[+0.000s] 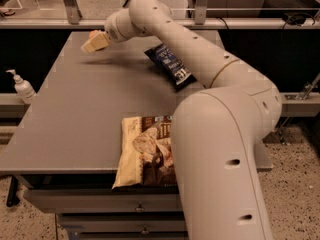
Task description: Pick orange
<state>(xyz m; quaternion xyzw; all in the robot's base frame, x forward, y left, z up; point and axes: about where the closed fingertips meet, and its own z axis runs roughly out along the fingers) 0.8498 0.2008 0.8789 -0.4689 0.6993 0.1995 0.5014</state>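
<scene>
Camera view: orange point(93, 33) just behind tool point(89, 45) over table point(85, 114)

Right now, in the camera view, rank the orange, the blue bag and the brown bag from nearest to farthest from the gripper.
1. Orange: right at the gripper, far left of the table.
2. Blue bag: far side, to the gripper's right in the picture.
3. Brown bag: at the near edge.
</scene>
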